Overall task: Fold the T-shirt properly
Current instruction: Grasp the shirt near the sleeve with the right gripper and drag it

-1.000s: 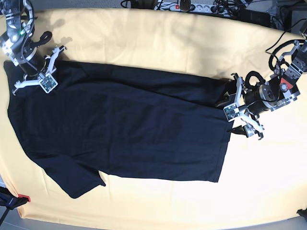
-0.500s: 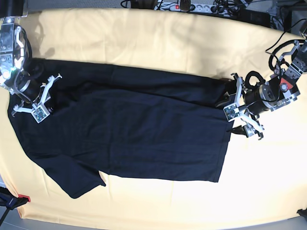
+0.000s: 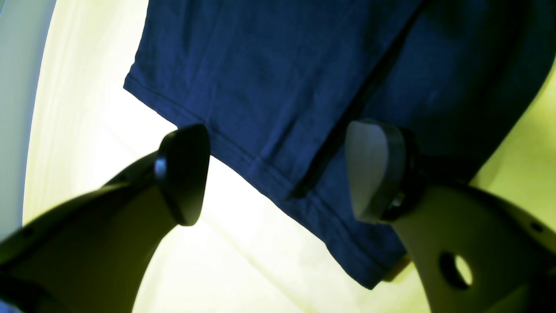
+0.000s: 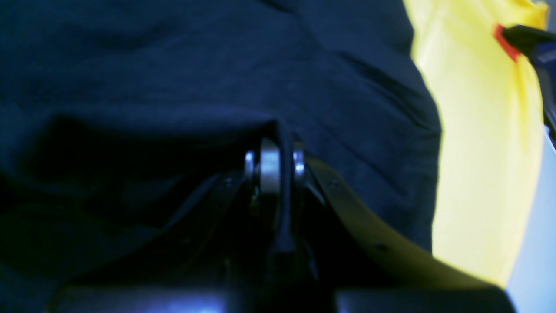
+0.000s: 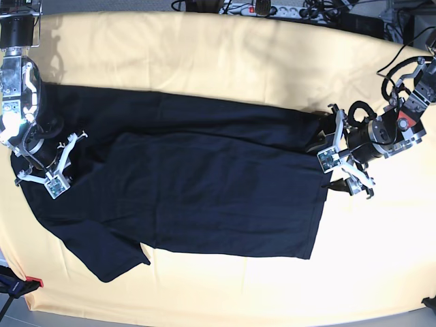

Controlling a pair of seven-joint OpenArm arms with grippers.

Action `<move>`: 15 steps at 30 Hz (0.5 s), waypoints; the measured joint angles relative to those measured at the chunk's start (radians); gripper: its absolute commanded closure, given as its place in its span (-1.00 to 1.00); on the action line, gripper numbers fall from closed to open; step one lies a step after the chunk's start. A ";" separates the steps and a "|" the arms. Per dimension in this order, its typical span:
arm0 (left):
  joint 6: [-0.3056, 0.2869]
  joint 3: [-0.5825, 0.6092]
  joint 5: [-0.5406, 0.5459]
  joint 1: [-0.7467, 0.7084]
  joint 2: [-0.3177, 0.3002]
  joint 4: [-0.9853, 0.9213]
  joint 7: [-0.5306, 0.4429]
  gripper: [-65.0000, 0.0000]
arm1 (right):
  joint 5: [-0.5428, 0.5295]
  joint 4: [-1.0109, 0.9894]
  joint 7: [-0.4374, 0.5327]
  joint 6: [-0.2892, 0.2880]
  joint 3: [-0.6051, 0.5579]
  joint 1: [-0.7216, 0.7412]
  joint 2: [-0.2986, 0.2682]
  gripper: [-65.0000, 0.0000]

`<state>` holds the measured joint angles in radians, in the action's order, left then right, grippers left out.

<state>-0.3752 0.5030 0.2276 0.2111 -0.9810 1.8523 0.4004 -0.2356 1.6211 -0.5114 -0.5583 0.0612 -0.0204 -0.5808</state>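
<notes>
The tabletop (image 5: 225,48), draped in a pale yellow cloth, is carrying the T-shirt (image 5: 204,191), which is lying spread across the middle with its long axis running left to right, one sleeve sticking out toward the near left and the hem falling at the right; a lengthwise fold is already lying along the far side, so the folding looks partly done. Bare yellow cloth is showing on the far, near and right sides, giving room to carry fabric over, while the left edge of the shirt is sitting close to the tabletop's rim. The left end effector (image 5: 339,163) is hovering at the hem on the right with its jaws spread wide, the hem corner (image 3: 278,182) lying between them ungripped, probably lining up a grasp. The right end effector (image 5: 51,170) is moving toward the near side over the shoulder area at the left, its jaws pressed together and pinching a ridge of dark fabric (image 4: 278,130), likely to carry that side over for the next fold
</notes>
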 measured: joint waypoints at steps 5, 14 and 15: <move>0.000 0.000 0.000 0.000 0.000 0.000 0.000 -0.49 | 0.036 0.000 0.009 0.100 0.000 -0.001 0.002 -0.12; 0.096 0.000 -0.042 0.002 0.000 0.000 0.008 -0.49 | 0.209 0.050 -0.285 0.586 0.006 0.126 -0.004 -0.40; 0.096 0.000 -0.041 0.002 0.000 0.000 0.008 -0.49 | 0.205 0.064 -0.302 0.576 0.006 0.135 -0.003 -0.36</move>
<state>-0.2794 0.5030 0.1864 0.2134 -0.9810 1.8523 0.4084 -0.0307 1.6848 -0.8135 0.0181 0.0673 0.1146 -0.5838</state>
